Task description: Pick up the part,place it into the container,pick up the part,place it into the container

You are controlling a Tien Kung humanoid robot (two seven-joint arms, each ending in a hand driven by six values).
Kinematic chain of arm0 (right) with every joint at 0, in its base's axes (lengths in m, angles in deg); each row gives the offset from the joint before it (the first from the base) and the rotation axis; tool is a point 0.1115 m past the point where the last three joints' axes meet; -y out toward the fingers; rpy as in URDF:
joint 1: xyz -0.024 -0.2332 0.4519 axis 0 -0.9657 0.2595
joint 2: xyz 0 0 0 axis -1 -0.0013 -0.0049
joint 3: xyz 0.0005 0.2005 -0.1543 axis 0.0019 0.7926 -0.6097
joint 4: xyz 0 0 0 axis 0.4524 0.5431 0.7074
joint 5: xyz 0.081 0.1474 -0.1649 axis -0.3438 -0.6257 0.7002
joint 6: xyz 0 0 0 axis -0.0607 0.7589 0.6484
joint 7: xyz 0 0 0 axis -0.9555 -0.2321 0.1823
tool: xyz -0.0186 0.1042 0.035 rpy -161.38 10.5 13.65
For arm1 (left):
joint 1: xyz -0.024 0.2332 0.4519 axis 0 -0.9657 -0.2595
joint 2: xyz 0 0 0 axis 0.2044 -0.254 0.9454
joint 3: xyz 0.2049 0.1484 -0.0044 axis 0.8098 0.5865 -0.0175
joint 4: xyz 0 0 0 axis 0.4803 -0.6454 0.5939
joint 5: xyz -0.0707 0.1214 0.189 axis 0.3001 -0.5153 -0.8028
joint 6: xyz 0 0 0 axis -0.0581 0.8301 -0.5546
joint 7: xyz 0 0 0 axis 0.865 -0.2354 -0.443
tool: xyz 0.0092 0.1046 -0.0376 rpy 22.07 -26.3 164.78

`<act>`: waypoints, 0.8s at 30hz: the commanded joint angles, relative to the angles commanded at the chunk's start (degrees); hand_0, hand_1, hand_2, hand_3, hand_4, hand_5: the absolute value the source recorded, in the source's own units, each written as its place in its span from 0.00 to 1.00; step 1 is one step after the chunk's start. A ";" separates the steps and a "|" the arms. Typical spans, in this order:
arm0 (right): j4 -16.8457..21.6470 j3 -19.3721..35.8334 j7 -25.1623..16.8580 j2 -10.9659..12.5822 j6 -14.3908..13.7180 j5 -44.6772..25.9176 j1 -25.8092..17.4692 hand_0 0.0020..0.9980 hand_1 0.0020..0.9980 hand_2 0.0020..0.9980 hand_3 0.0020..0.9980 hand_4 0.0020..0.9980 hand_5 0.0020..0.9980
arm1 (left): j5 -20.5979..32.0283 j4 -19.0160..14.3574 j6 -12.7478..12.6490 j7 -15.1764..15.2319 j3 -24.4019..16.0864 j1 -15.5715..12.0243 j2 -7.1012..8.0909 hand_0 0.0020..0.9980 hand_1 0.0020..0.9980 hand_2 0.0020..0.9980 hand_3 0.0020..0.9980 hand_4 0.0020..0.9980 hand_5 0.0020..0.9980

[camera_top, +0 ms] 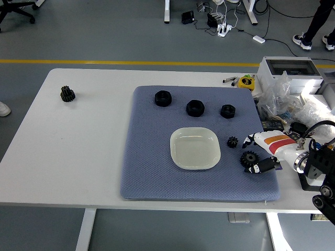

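Note:
A shallow translucent white container (194, 148) sits in the middle of a blue-grey mat (152, 167) and holds nothing. A large black gear (247, 158) and a small black gear (232, 141) lie on the mat to its right. My right hand (254, 153) comes in from the right edge, low over the mat. Its fingers are spread: the thumb (258, 166) is at the near side of the large gear and the other fingers (250, 139) are beyond it. It holds nothing. The left arm is out of view.
Three black nuts (163, 98) (195, 107) (227, 111) lie along the mat's far side. Another black gear (67, 93) lies on the bare table at far left. Plastic bags, a grey box (285, 68) and small tools crowd the table's right end.

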 joint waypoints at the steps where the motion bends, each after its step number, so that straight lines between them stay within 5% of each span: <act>1: -0.32 -0.09 -0.05 -0.05 -0.08 -0.19 0.07 0.63 0.64 0.68 0.62 1.00 0.36 | 0.00 -0.01 0.00 0.00 0.00 0.00 0.00 0.65 0.64 0.61 0.55 0.59 0.48; 15: -3.27 -1.31 -0.94 0.13 0.22 -2.02 0.81 0.51 0.60 0.64 0.61 1.00 0.34 | -0.12 -0.09 0.07 -0.01 0.04 0.10 0.02 0.65 0.64 0.61 0.55 0.59 0.48; 16: -3.28 -1.36 -1.07 0.17 0.13 -2.12 0.82 0.37 0.49 0.54 0.56 0.85 0.24 | -0.21 -0.09 0.09 -0.03 0.00 0.11 0.02 0.65 0.64 0.61 0.55 0.59 0.48; 21: -3.49 -1.70 -1.51 0.10 0.09 -1.92 0.93 0.37 0.49 0.54 0.56 0.85 0.24 | -0.43 -0.11 0.14 -0.10 -0.07 0.08 0.02 0.65 0.64 0.61 0.55 0.59 0.48; 22: -3.54 -1.78 -1.49 0.08 0.14 -1.82 0.97 0.41 0.46 0.51 0.51 0.69 0.14 | -0.49 -0.12 0.16 -0.11 -0.10 0.08 0.02 0.65 0.64 0.61 0.55 0.59 0.48; 24: -3.79 -1.90 -1.44 0.05 0.08 -1.75 1.04 0.41 0.46 0.51 0.51 0.69 0.14 | -0.52 -0.12 0.13 -0.13 -0.13 0.09 0.00 0.65 0.64 0.61 0.55 0.59 0.48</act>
